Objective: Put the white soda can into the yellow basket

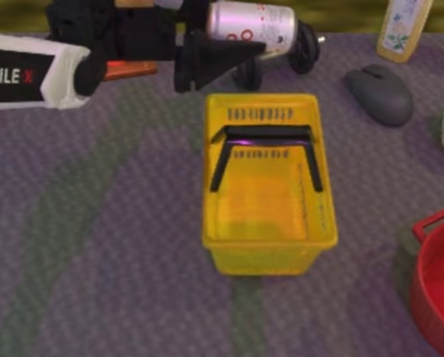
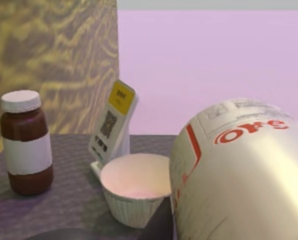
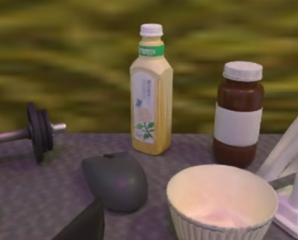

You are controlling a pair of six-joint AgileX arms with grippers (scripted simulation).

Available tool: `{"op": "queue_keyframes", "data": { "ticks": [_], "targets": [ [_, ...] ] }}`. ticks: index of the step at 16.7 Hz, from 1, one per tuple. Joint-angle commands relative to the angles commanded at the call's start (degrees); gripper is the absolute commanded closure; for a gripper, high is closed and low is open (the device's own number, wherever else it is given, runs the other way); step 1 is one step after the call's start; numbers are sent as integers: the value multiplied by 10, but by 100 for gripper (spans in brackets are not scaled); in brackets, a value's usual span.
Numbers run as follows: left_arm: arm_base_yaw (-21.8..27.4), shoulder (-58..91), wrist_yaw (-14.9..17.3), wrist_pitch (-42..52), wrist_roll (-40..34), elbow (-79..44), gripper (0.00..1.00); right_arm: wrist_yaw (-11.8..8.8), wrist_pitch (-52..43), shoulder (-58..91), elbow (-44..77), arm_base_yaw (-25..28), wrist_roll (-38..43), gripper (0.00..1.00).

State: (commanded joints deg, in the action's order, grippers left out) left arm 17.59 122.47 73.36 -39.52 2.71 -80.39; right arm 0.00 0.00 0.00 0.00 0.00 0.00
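The top view alone shows the left gripper (image 1: 240, 37) clamped on the white soda can (image 1: 253, 24), held on its side above the table's far edge beyond the yellow basket (image 1: 268, 181), whereas the left wrist view adds a paper cup (image 2: 135, 194) and brown jar (image 2: 25, 142); right gripper partly seen in the right wrist view.

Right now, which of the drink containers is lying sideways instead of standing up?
The white soda can, held on its side in the left pincer behind the yellow basket. The cream bottle and brown jar stand upright.
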Motion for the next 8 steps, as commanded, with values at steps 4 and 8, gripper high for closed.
{"op": "queue_keyframes", "data": {
  "ticks": [4, 8],
  "targets": [
    [-3, 34, 1, -41, -1, 9, 100, 0, 0, 0, 0, 0, 0, 0],
    [-9, 100, 2, -138, -4, 32, 100, 0, 0, 0, 0, 0, 0, 0]
  ]
}}
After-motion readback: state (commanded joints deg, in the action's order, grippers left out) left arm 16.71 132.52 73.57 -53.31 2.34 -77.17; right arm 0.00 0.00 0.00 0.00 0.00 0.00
